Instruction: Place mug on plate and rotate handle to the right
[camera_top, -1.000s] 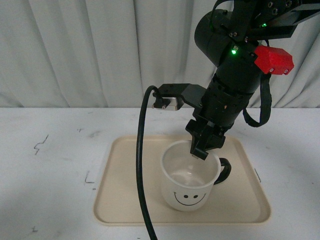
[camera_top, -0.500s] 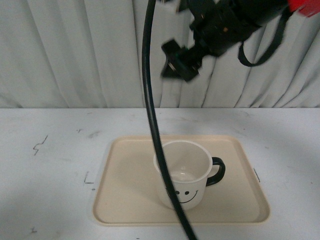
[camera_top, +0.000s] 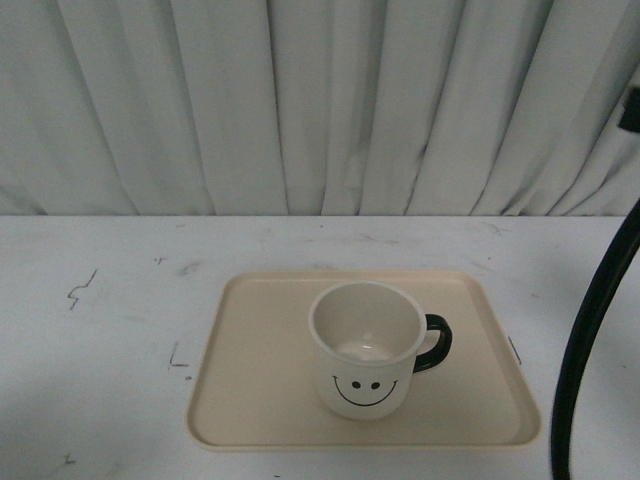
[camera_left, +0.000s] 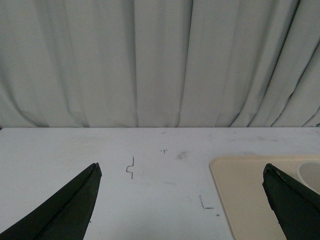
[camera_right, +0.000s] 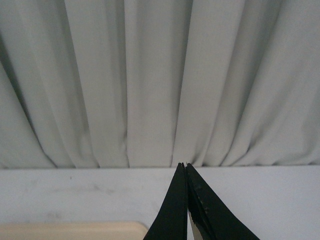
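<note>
Front view shows the smiley-face mug (camera_top: 367, 349) upright on the beige plate (camera_top: 250, 400), black handle (camera_top: 434, 343) pointing right, so the task looks finished; left gripper (camera_left: 181, 200) gapes wide, right gripper (camera_right: 185, 202) is pinched closed and empty.

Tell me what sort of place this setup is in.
Probably a robot test bench, not a kitchen: a scuffed white table, a plain grey-white curtain as backdrop, and only a plate and a mug laid out.
</note>
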